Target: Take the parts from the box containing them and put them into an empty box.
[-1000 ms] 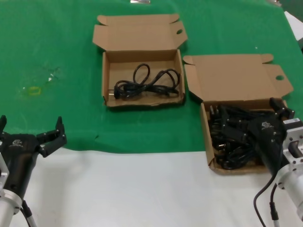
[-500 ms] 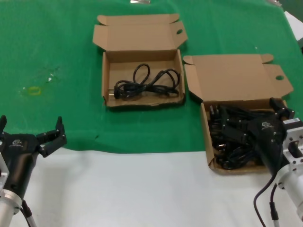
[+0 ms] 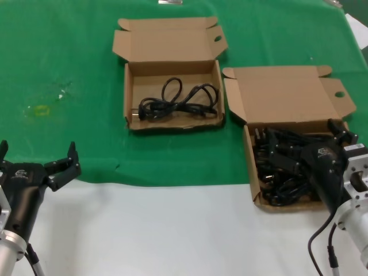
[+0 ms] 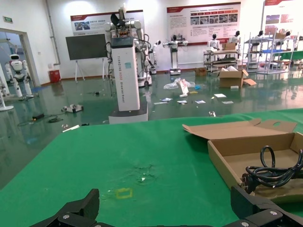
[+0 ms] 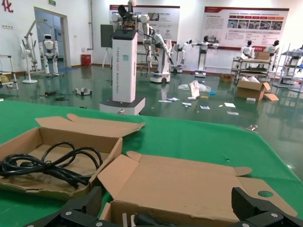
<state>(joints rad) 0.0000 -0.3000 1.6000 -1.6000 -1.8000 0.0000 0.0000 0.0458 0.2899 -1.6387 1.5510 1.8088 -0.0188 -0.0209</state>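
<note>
Unmoved since before, right gripper (image 3: 305, 156) spread wide over cables (image 3: 282, 167) in the right box (image 3: 287, 95), possibly touching, left gripper (image 3: 40, 164) parked, spread wide at the green cloth's (image 3: 69, 57) near edge, far box (image 3: 172, 95) with one cord (image 3: 178, 100), open cloth between.

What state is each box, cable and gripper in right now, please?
Left box: lid open, holds one cable.
Cable: coiled on the left box floor.
Right box: lid open, full of cables.
Left gripper: open, empty, over the table's near edge.
Right gripper: open, over the right box.
</note>
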